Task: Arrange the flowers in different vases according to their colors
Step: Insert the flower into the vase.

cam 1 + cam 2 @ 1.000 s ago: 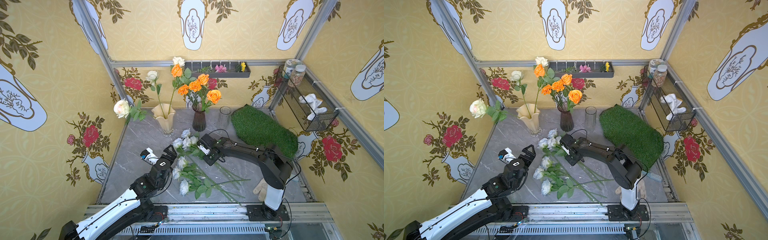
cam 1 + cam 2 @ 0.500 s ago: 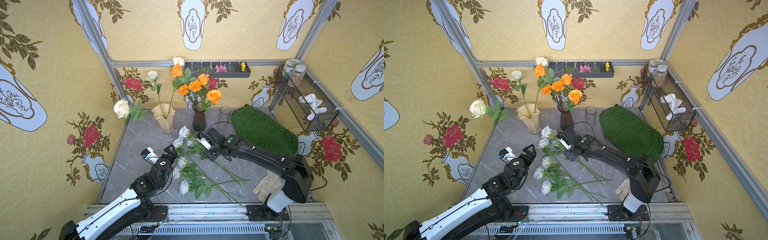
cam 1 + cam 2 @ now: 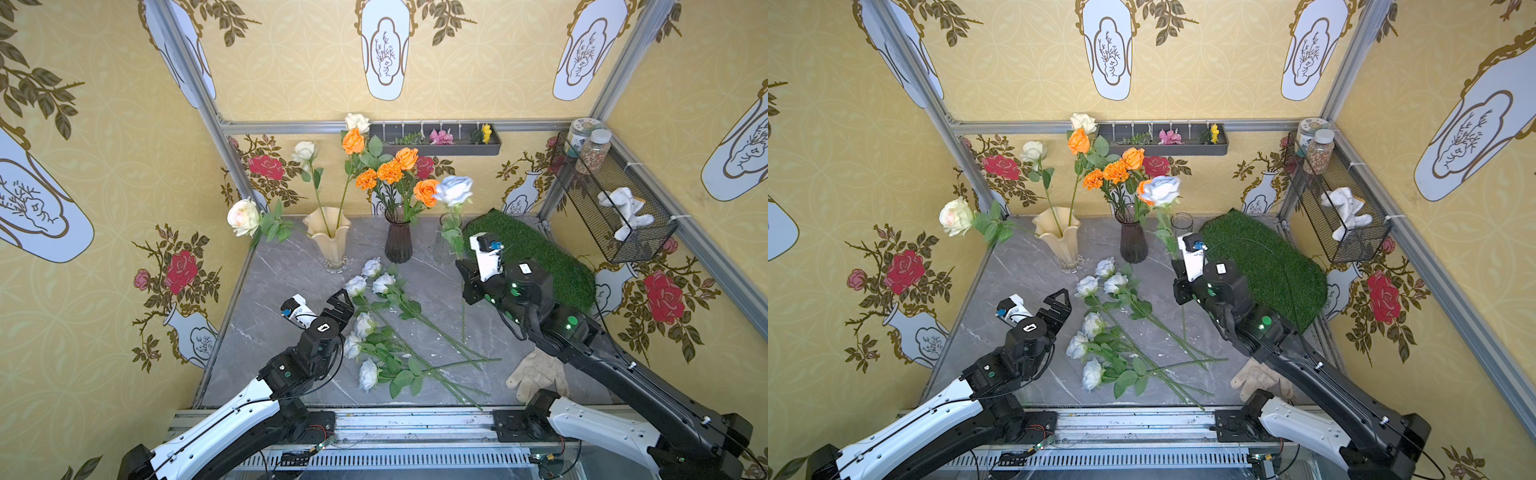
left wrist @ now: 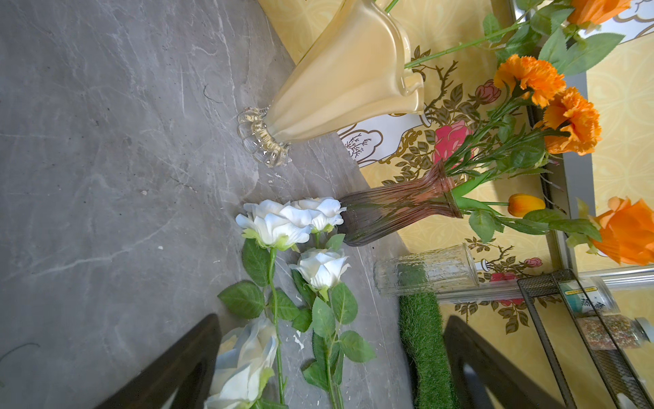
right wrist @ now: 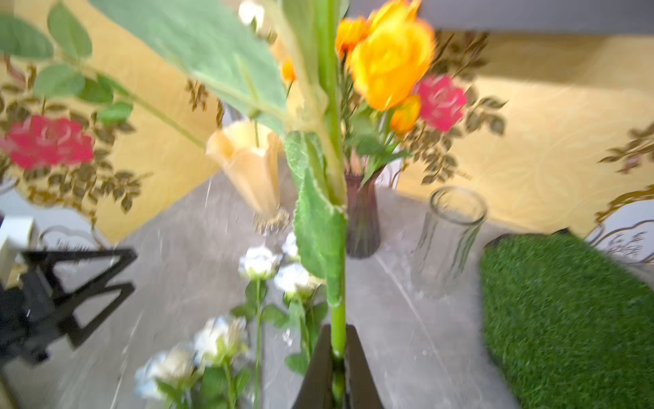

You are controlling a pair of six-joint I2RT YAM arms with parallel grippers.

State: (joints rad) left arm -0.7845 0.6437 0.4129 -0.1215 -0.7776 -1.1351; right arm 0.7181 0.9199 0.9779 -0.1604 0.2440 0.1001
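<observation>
My right gripper (image 3: 464, 268) (image 5: 338, 350) is shut on the green stem of a pale blue-white rose (image 3: 455, 190) (image 3: 1160, 190) and holds it upright above the table, just in front of the clear glass vase (image 3: 1182, 224) (image 5: 449, 240). The dark purple vase (image 3: 397, 245) holds orange flowers (image 3: 390, 171). Cream-white roses (image 3: 305, 150) stand in the cream-yellow vase (image 3: 330, 237). Several pale roses (image 3: 374, 328) (image 4: 276, 223) lie in a pile on the table. My left gripper (image 3: 343, 301) (image 4: 332, 318) hangs open beside the pile, holding nothing.
A green grass mat (image 3: 532, 253) lies at the back right, under my right arm. A beige glove (image 3: 536, 374) lies near the front right. A wire basket (image 3: 615, 208) hangs on the right wall. One cream rose (image 3: 244, 217) droops far left of its vase.
My right arm has lifted the pale rose off the pile, carried it right and back, and turned it upright near the clear vase. My left arm has not moved.
</observation>
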